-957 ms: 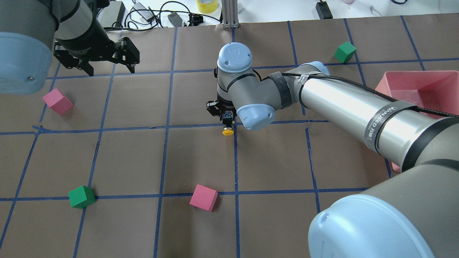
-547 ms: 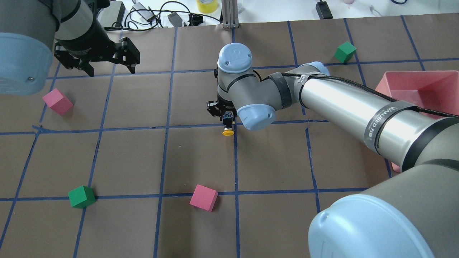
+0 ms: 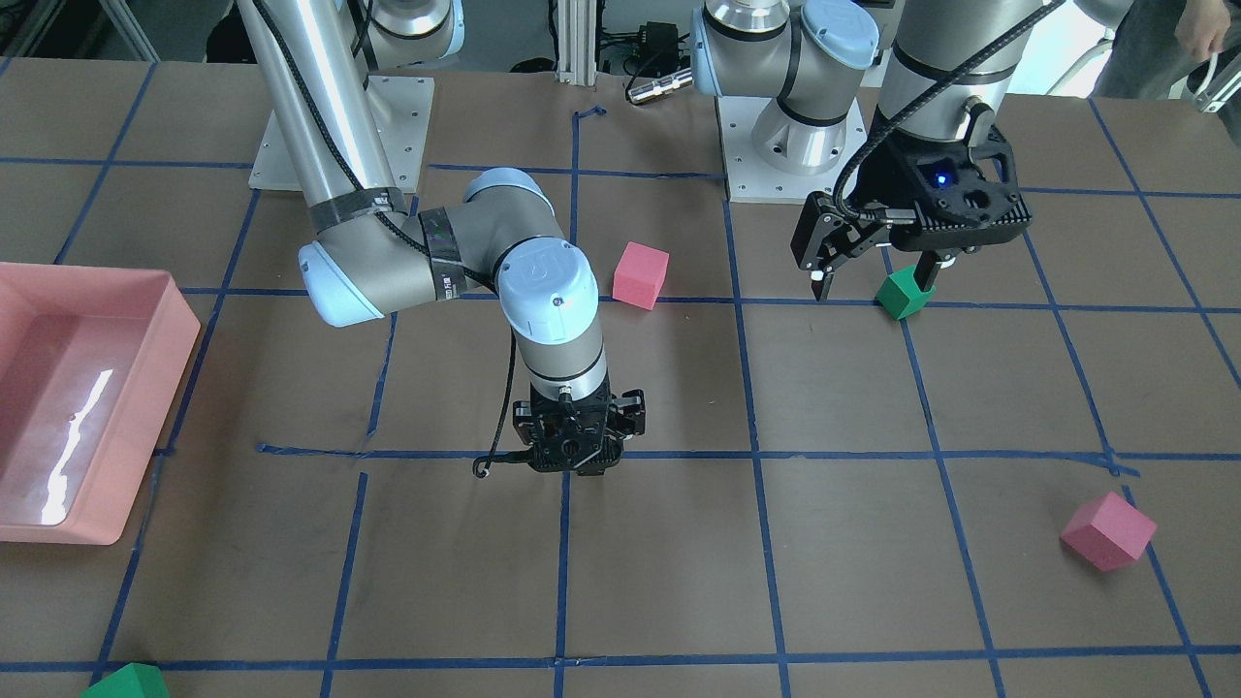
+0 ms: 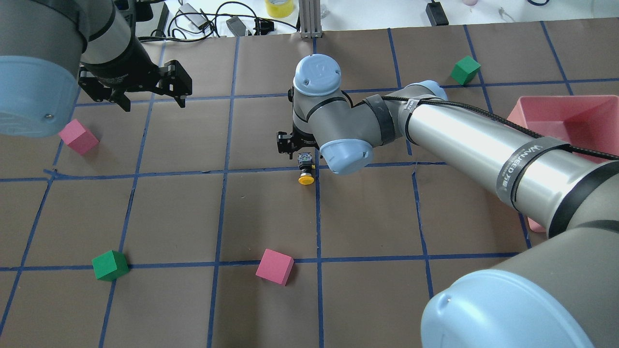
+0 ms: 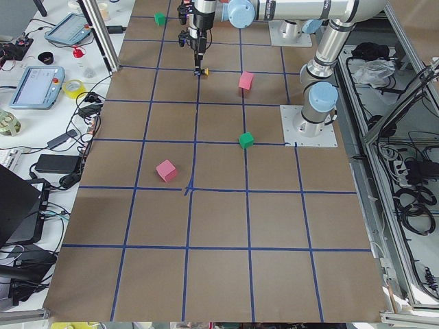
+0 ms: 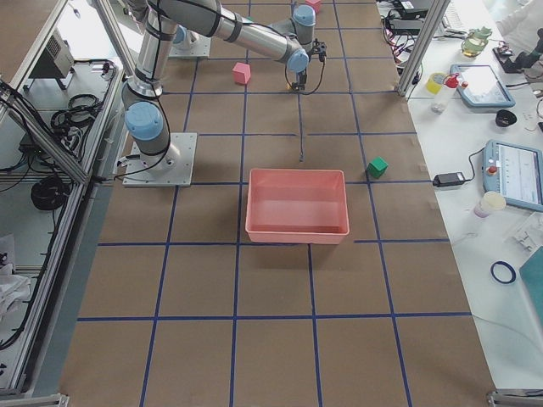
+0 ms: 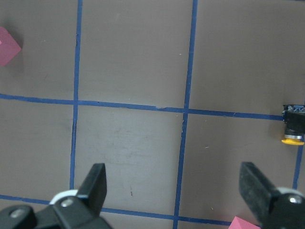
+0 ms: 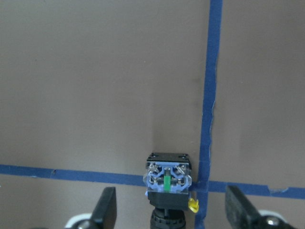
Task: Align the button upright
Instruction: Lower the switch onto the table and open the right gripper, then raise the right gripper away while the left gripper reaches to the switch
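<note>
- The button (image 4: 305, 173) lies on its side on the table (image 4: 271, 212). Its yellow cap points toward the robot and its base block points away. It sits at a crossing of blue tape lines (image 8: 208, 184).
- The right gripper (image 8: 170, 200) hangs over the button with its fingers (image 8: 106, 206) spread apart. The button sits in the gap between them and touches neither.
- The left gripper (image 7: 174, 186) hovers above the table, its fingers (image 7: 95, 183) wide apart with nothing between them. The button lies well apart from them, out past the finger on the wrist view's right.
</note>
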Controlling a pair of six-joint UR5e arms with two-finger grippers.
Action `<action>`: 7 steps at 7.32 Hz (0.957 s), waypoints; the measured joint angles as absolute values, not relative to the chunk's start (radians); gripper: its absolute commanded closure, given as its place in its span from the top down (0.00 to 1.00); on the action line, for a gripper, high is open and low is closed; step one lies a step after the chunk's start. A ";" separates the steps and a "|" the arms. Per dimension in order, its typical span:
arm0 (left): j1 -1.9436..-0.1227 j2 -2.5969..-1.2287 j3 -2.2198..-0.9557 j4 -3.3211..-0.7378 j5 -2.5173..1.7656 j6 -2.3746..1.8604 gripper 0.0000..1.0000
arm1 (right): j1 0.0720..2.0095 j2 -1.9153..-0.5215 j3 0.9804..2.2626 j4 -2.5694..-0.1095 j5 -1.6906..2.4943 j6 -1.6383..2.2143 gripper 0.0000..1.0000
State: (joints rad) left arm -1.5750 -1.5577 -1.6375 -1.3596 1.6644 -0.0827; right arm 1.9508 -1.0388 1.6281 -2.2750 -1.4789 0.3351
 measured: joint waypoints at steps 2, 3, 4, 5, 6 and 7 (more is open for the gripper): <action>-1.577 -1.556 -1.641 -1.360 1.663 -0.091 1.00 | 1.932 -1.104 1.623 -2.235 -1.500 0.289 1.00; -1.579 -1.554 -1.647 -1.361 1.663 -0.116 1.00 | 1.899 -1.158 1.619 -2.161 -1.511 0.276 1.00; -1.581 -1.552 -1.663 -1.349 1.660 -0.148 1.00 | 1.849 -1.220 1.614 -2.066 -1.516 0.259 1.00; -1.590 -1.550 -1.688 -1.307 1.657 -0.167 1.00 | 1.784 -1.294 1.606 -1.953 -1.518 0.216 1.00; -1.618 -1.551 -1.722 -1.232 1.658 -0.175 1.00 | 1.715 -1.366 1.594 -1.834 -1.522 0.151 1.00; -1.656 -1.554 -1.763 -1.133 1.661 -0.181 1.00 | 1.649 -1.434 1.582 -1.736 -1.538 0.070 1.00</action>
State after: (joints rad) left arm -1.6561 -1.5541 -1.7630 -1.1332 1.6608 -0.1809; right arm 1.6490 -1.4341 1.5823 -1.7357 -1.5383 0.0702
